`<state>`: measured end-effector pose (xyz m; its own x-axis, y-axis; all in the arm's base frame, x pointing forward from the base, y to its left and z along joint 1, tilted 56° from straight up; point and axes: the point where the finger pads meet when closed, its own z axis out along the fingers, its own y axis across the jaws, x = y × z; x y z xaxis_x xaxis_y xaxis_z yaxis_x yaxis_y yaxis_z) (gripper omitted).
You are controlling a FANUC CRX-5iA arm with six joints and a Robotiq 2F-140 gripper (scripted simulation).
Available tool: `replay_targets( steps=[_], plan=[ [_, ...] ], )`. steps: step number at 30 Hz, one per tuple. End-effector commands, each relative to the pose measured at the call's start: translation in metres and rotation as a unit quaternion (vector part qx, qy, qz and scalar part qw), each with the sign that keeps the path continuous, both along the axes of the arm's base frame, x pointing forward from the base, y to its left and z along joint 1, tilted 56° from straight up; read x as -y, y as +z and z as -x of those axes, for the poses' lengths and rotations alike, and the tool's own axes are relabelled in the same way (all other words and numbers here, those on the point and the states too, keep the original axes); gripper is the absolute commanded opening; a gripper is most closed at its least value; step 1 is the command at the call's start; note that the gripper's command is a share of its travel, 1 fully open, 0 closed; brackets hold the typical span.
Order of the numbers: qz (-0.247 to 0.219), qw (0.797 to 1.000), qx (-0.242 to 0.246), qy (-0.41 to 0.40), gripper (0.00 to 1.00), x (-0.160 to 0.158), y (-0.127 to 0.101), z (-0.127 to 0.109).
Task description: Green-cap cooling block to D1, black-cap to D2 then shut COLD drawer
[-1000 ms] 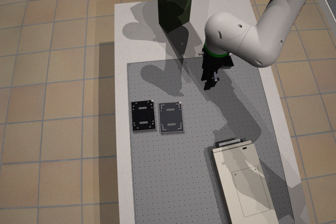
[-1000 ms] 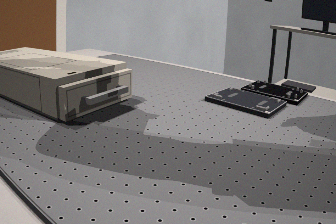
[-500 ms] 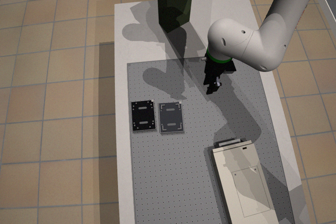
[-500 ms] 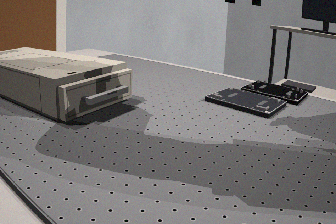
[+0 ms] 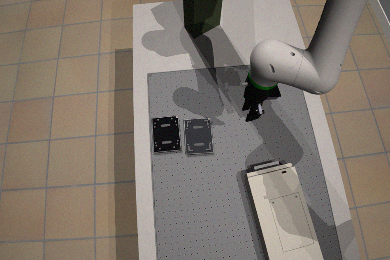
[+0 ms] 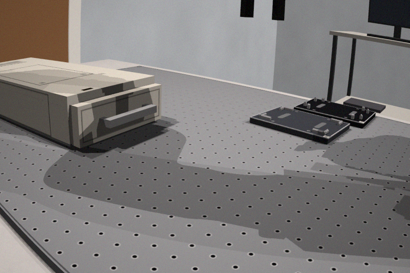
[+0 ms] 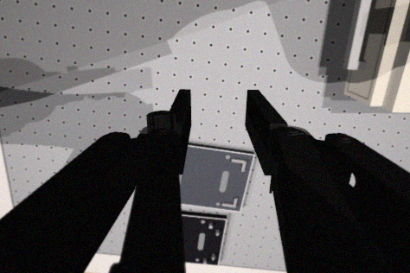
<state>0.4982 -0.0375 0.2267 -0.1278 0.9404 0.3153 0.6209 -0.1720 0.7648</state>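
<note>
The cooler COLD (image 5: pixel 261 193) (image 6: pixel 26 104) is a beige box. Its drawer front (image 6: pixel 91 131) with a grey handle (image 5: pixel 266 165) (image 6: pixel 130 115) (image 7: pixel 362 22) sits against the housing and looks shut. The small lamp window (image 5: pixel 283 172) (image 6: pixel 86 89) is dark. Slot D1 (image 5: pixel 198 135) (image 6: pixel 299 121) (image 7: pixel 203 173) is a slate-grey plate with corner locators, with nothing on it. Slot D2 (image 5: pixel 166 134) (image 6: pixel 334 109) (image 7: pixel 191 233) is a black plate with pegs, also bare. No cooling blocks show. My gripper (image 5: pixel 247 114) (image 6: pixel 262 18) (image 7: pixel 218 107) is open, empty, high above the deck in front of the drawer.
The perforated deck (image 5: pixel 201 203) (image 6: pixel 198 203) (image 7: pixel 216 65) carries the cooler and both slots. The dark arm base (image 5: pixel 201 11) stands at the table's far end in the top view. A flat dark slab (image 6: pixel 364 104) lies behind D2. A desk with a monitor (image 6: pixel 389 6) stands in the background.
</note>
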Motion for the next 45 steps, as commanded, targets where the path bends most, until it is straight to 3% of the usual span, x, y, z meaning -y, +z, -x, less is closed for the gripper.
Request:
replay_targets(
  steps=[1,45],
  plan=[
    [0.001,1.000,0.000,-0.001,0.34,-0.003,0.007,-0.011],
    [0.001,1.000,0.000,-0.001,0.34,-0.045,0.079,-0.138]
  ],
)
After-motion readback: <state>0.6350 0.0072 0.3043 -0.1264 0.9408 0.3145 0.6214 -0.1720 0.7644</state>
